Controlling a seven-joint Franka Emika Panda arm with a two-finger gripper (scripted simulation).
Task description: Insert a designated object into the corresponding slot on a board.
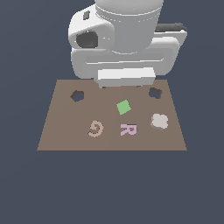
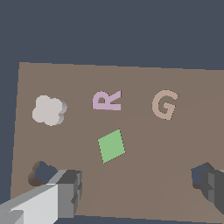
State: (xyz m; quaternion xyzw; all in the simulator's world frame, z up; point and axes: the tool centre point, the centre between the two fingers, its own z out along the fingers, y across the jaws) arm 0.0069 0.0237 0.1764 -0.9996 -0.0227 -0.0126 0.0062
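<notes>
The pale grey lobed piece (image 1: 159,121) lies flat on the brown board (image 1: 61,131) near the exterior view's right edge; it also shows in the wrist view (image 2: 48,110). The lobed slot (image 1: 155,92) is a dark hole just behind it, apart from it, and shows in the wrist view (image 2: 41,172) partly behind one finger (image 2: 65,192). My gripper (image 2: 140,192) hangs high over the board's back middle, open and empty, its fingers wide apart. In the exterior view the arm's body (image 1: 126,78) hides the fingertips.
A green square (image 1: 124,106) lies mid-board, a pink letter R (image 1: 128,129) and a tan letter G (image 1: 95,128) nearer the front. A dark pentagonal hole (image 1: 77,96) is at the back on the exterior view's left. The board rests on a dark blue surface.
</notes>
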